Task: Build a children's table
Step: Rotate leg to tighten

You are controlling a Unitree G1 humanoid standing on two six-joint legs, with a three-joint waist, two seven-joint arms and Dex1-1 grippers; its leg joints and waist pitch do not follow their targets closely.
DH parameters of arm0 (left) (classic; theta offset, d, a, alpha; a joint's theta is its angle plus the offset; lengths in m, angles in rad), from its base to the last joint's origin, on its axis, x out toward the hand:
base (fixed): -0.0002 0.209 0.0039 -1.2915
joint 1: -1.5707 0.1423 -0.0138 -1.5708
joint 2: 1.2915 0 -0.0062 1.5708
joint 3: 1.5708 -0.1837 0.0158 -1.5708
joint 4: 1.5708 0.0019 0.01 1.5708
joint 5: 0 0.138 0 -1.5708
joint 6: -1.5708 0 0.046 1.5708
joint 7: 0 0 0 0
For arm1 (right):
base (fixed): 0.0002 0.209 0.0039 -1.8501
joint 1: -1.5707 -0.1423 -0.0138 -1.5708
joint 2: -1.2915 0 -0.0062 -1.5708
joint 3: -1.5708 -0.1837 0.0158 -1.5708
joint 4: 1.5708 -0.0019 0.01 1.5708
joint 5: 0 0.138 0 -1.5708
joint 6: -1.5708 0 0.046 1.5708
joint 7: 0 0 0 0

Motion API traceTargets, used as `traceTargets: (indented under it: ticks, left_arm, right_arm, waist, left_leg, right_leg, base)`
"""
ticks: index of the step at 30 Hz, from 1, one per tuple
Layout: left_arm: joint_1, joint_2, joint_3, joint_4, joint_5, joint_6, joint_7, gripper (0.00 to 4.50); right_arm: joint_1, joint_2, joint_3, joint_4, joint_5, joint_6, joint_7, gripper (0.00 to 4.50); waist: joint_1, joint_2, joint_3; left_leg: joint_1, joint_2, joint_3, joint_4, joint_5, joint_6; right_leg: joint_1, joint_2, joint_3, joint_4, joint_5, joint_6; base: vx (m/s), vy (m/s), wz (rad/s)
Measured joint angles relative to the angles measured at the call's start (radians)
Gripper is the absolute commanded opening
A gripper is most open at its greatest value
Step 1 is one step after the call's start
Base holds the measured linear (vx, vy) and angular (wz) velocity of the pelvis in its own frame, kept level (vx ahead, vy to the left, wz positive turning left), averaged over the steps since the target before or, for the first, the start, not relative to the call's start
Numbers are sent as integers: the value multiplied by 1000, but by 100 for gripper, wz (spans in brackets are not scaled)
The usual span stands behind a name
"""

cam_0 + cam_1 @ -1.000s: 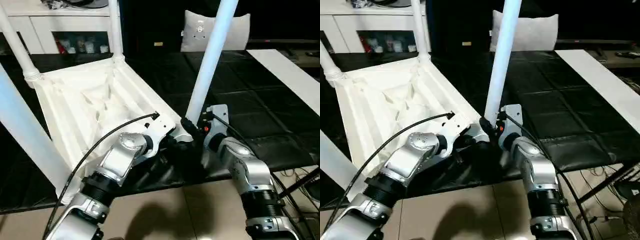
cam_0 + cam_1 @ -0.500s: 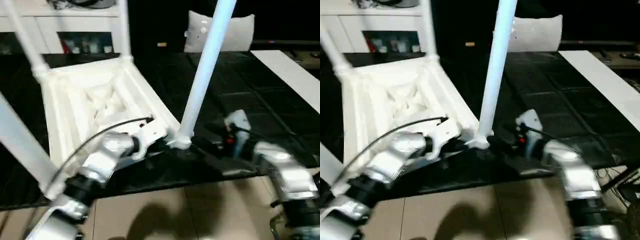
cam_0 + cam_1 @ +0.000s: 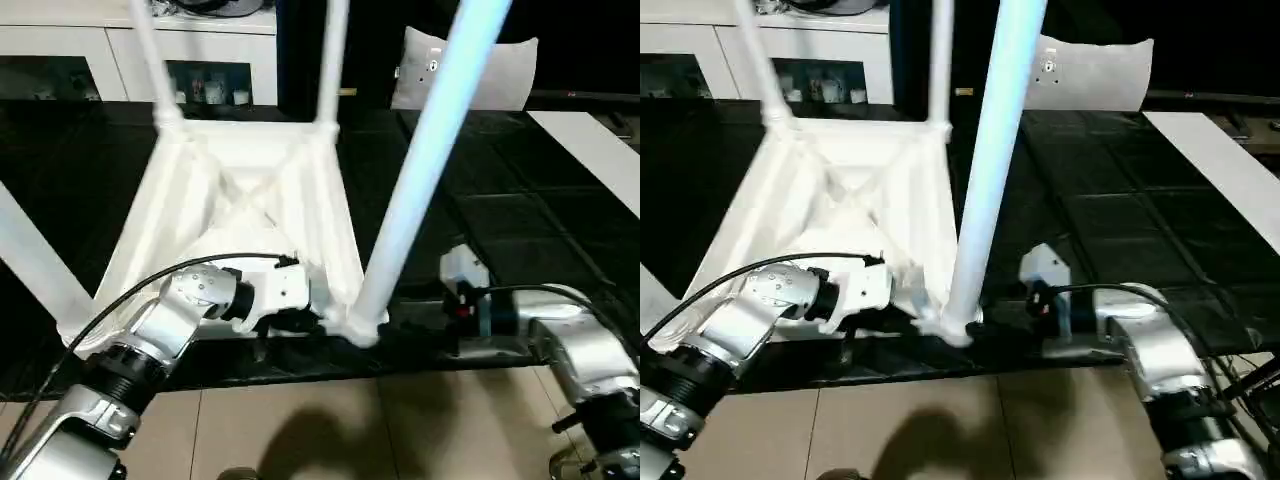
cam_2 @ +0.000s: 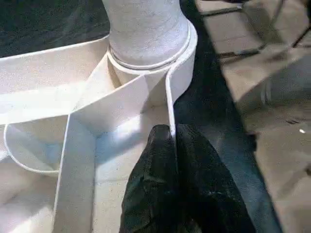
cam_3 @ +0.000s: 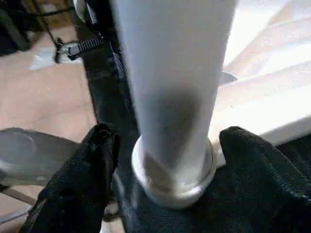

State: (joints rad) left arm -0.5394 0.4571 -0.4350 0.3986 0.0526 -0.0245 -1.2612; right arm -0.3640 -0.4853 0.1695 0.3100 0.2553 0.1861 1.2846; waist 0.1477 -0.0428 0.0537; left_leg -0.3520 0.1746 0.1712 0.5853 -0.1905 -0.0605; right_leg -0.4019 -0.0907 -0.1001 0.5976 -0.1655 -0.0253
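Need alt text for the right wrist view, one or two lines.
A white table leg stands in its round corner socket, with the right hand's two black fingers spread open on either side of it. Tan floor lies beyond.

You have a black quilted mat [image 3: 520, 210] carrying everything; the upturned white table top [image 3: 240, 200] lies flat on it, legs up, its corner socket [image 5: 172, 179] sitting between the right fingers [image 5: 77, 189].

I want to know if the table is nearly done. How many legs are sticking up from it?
4: near right leg, beside the right hand; near left leg; far left leg; far right leg. All stand in the tabletop's corners.
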Motion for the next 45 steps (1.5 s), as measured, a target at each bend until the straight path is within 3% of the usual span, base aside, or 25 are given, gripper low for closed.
traceTargets:
  ticks: [11, 16, 23, 26, 31, 34, 35, 41, 45]
  left_arm:
    - [0, -2, -14, 0, 0, -28, -22, 0]
    - [0, -2, -13, -1, -10, -29, -40, 0]
    - [12, -30, 0, -20, -16, 53, -11, 0]
    - [21, -65, 41, -34, -8, 176, 76, 0]
    - [5, -218, 105, -12, 30, 377, 343, 0]
    - [-23, -312, 134, 18, 32, 471, 485, 0]
    - [-25, -327, 136, 18, 32, 484, 509, 0]
    - [-31, -351, 144, 15, 35, 498, 547, 0]
    - [-25, -279, 97, 4, 55, 402, 489, 0]
  right_arm:
    - [-24, 22, 18, 48, 22, 0, 58, 246]
    - [-17, 8, 16, 36, 45, 45, 79, 207]
    - [28, 23, -6, -37, 50, 111, 11, 199]
    - [45, 86, -54, -64, 47, 183, -143, 199]
    - [9, 258, -149, -69, -25, 290, -557, 199]
    - [-27, 357, -203, -48, -56, 311, -767, 199]
    - [-29, 362, -203, -47, -58, 308, -795, 254]
    - [-28, 408, -218, -69, -57, 304, -875, 312]
    - [23, 377, -197, -130, -57, 281, -824, 357]
  waist:
    - [-1, -1, 0]
    - [3, -1, 0]
    - [3, -1, -1]
    - [-8, -1, -1]
    - [-65, -1, -1]
    - [-84, 0, -1]
    - [-85, 0, -1]
    - [-73, 2, -2]
    - [-55, 2, -2]
  left_leg:
    - [0, 0, 0, 1, 0, 0]
    - [0, 0, 0, 1, 0, 0]
    - [2, 0, 0, 2, 0, -1]
    - [3, 0, 0, 3, 2, -2]
    - [3, 0, -1, 6, 3, -4]
    - [1, 1, -3, 6, 3, -4]
    - [1, 0, -3, 6, 3, -4]
    - [1, -2, -1, 0, -1, 0]
    - [2, -1, -1, -10, 0, -2]
  right_leg:
    - [1, 0, 0, 1, 0, 0]
    - [1, 0, 0, 1, 0, 0]
    - [2, -1, 0, 3, -4, 7]
    - [5, -1, 1, 4, -4, 7]
    - [4, -1, -2, -2, -5, 8]
    - [2, -2, -6, -9, -5, 8]
    - [2, -2, -6, -9, -5, 8]
    - [1, -1, -2, -8, 2, 7]
    - [-2, 1, -1, -4, -1, 8]
  base:
    - [0, 0, 0]
    - [0, 0, 0]
    - [0, 0, 0]
    - [0, 0, 0]
    - [-10, 1, -2]
    - [0, 0, 0]
    - [0, 0, 0]
    - [0, 0, 0]
    - [0, 0, 0]
